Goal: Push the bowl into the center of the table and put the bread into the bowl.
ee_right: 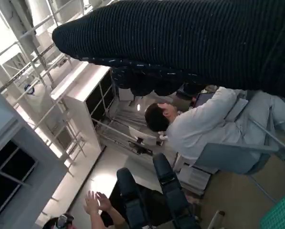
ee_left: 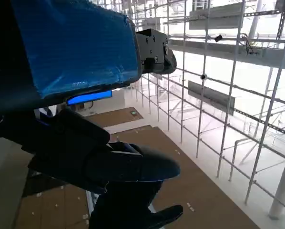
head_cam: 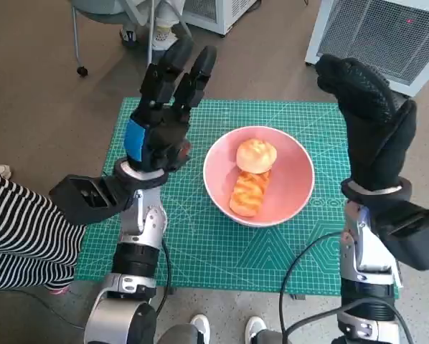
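Green cutting mat [head_cam: 200, 236] fills mid-frame, and your pink bowl [head_cam: 286, 190] sits central holding both bread [head_cam: 250, 192] pieces, so left hand [head_cam: 161, 129] and right hand [head_cam: 369, 122] hover raised, fingers apart, holding nothing.

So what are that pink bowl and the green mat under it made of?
The bowl looks like smooth matte plastic or glazed ceramic: even pink, soft sheen; I can't tell which. The mat looks like a rubbery cutting mat: flat, dull green, printed with a pale grid.
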